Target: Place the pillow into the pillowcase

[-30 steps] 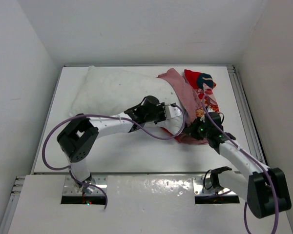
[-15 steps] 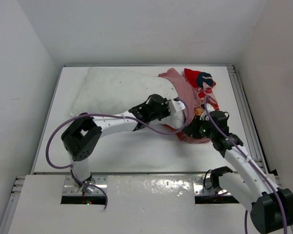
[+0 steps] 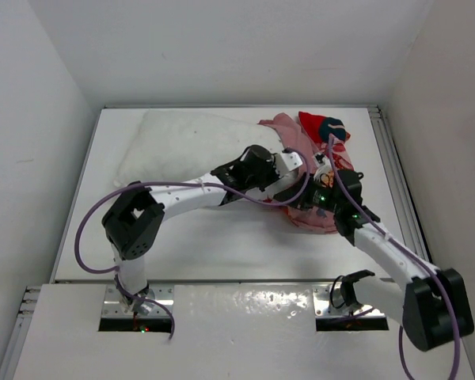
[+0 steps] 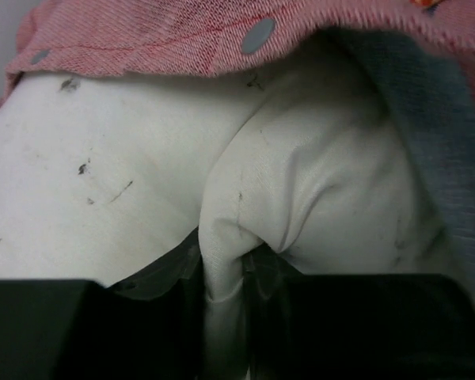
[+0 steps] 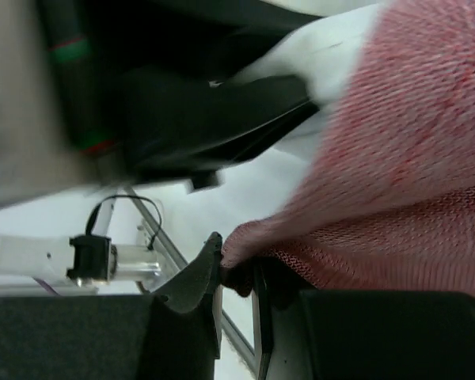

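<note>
Here, left claw [image 4: 222, 279] nips a pillow [image 4: 119, 182] fold at the pillowcase [image 5: 412, 158] mouth; right claw [image 5: 233, 286] seemingly pinches that hem.

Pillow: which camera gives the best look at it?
The top view: the pillow lies across the far side of the table, its right end covered by the red pillowcase. The left wrist view shows a white fold pinched in the left gripper, under the pillowcase edge; the right wrist view shows mostly red fabric, little if any pillow.
</note>
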### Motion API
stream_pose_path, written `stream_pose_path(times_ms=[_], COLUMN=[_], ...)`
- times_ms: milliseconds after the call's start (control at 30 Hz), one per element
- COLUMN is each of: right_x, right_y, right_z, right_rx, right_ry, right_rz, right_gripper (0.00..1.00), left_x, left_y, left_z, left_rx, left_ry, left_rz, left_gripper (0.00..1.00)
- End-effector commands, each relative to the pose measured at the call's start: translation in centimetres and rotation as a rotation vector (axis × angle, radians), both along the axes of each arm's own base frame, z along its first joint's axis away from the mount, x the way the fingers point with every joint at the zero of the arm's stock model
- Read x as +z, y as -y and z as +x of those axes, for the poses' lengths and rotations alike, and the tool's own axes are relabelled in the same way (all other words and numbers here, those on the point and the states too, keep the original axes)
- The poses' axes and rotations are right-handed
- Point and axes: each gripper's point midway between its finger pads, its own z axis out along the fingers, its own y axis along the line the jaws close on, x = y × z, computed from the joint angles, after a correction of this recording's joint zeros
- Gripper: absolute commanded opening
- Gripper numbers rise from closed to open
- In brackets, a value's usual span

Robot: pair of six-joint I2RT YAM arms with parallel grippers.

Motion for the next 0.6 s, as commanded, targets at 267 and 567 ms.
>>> stream_pose_path(times_ms=[267,567], right_x=[-4.8,-8.6], right_y=[3.5,4.2], right_z=[6.2,6.7], right_rx=[-0.474,-0.55], right_ry=[-0.233,-0.38], right_rz=[0.107,0.057], right_gripper=[0.0,0.0], left_x=[4.0,9.5], left_y=[-2.5,-17.2], left_z=[-0.4,11.8], left_rx=[-0.005,0.481], left_ry=[-0.1,-0.07], left_rz=[0.046,0.028], left_gripper=[0.63,0.9])
